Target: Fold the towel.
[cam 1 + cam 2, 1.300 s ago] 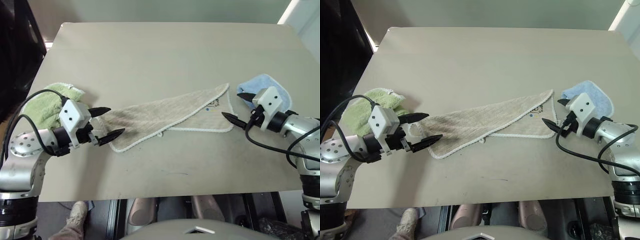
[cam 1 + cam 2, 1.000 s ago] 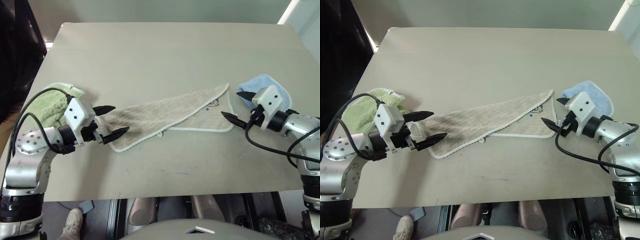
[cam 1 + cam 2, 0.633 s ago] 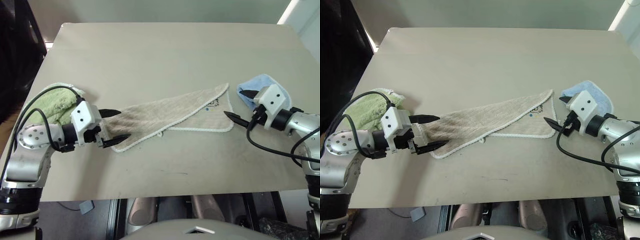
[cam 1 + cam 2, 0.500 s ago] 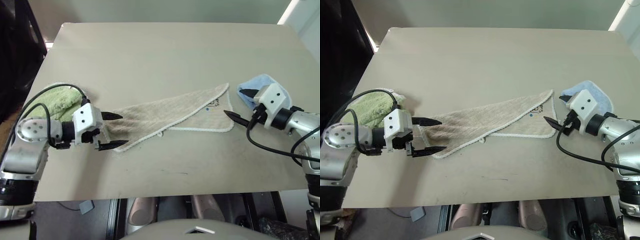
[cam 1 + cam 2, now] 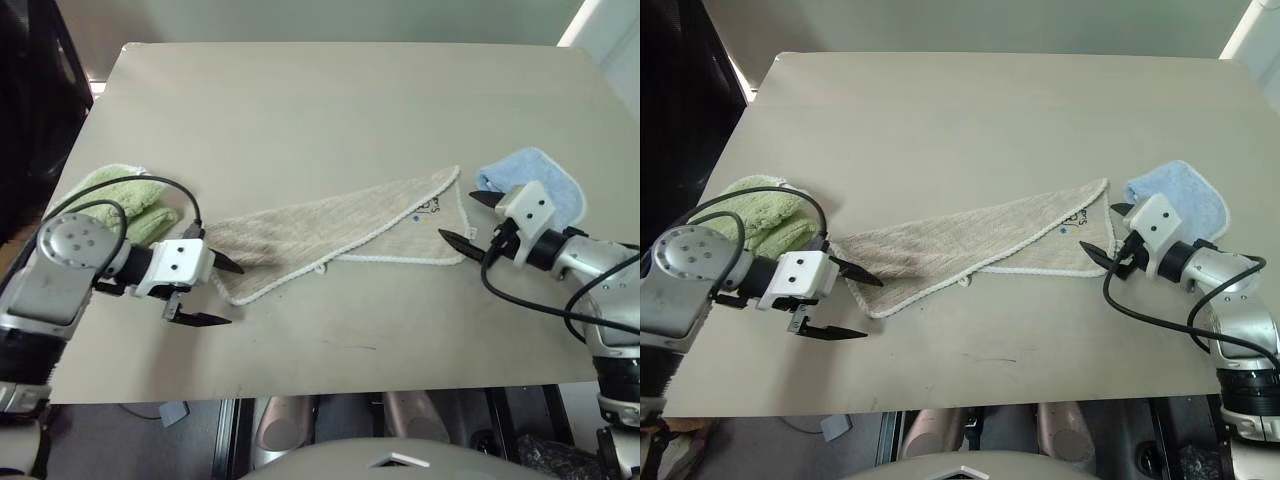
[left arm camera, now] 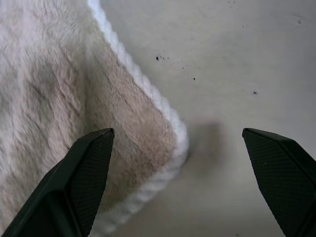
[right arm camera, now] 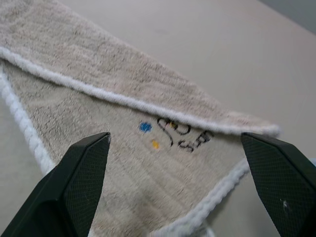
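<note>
Both grippers stand with fingers spread wide and hold nothing. Relative to the towel [image 5: 340, 235], which lies partly folded over itself across the middle of the table [image 5: 330, 110], the left gripper [image 5: 212, 292] sits at its left corner, one finger over the cloth and the other over bare tabletop just past the white edging. At the towel's right end, by the small embroidered mark [image 7: 180, 136], waits the right gripper [image 5: 462, 218]. Left of the towel lies a green towel [image 5: 125, 200]; right of it, a blue towel [image 5: 535, 180].
</note>
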